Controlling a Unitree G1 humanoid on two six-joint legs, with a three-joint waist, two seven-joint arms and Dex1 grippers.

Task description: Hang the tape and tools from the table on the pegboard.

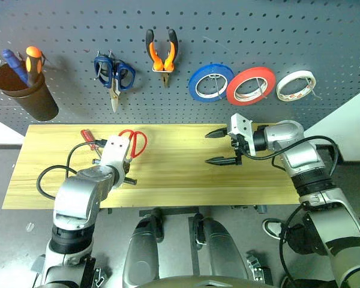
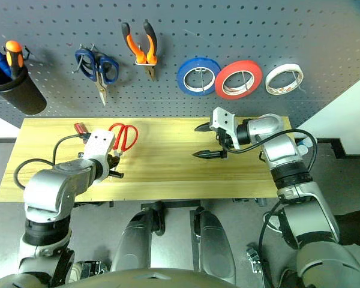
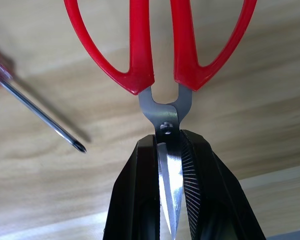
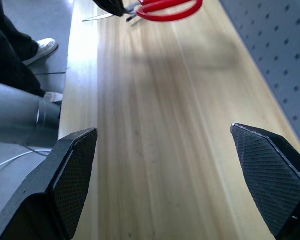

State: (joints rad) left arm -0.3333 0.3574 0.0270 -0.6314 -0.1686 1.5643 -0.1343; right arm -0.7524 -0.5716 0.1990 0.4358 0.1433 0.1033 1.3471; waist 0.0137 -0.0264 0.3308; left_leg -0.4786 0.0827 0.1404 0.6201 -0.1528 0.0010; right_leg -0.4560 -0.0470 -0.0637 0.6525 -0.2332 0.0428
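**Left claw pinched the red scissors above the worktop**

The left claw (image 3: 170, 165) was pressed together on the steel blades of the red scissors (image 1: 135, 143), just below the pivot, with the handles pointing toward the pegboard. The screwdriver (image 1: 87, 137) lay on the worktop (image 1: 180, 180) just beside them, on the robot's left. Further right, the right claw (image 1: 219, 147) hung spread wide over bare wood, gripping nothing. Beyond, on the pegboard (image 1: 228, 24), hung blue scissors (image 1: 114, 75), the pliers (image 1: 162, 55), a blue roll (image 1: 210, 82), a red roll (image 1: 251, 85) and the white tape (image 1: 296, 85).
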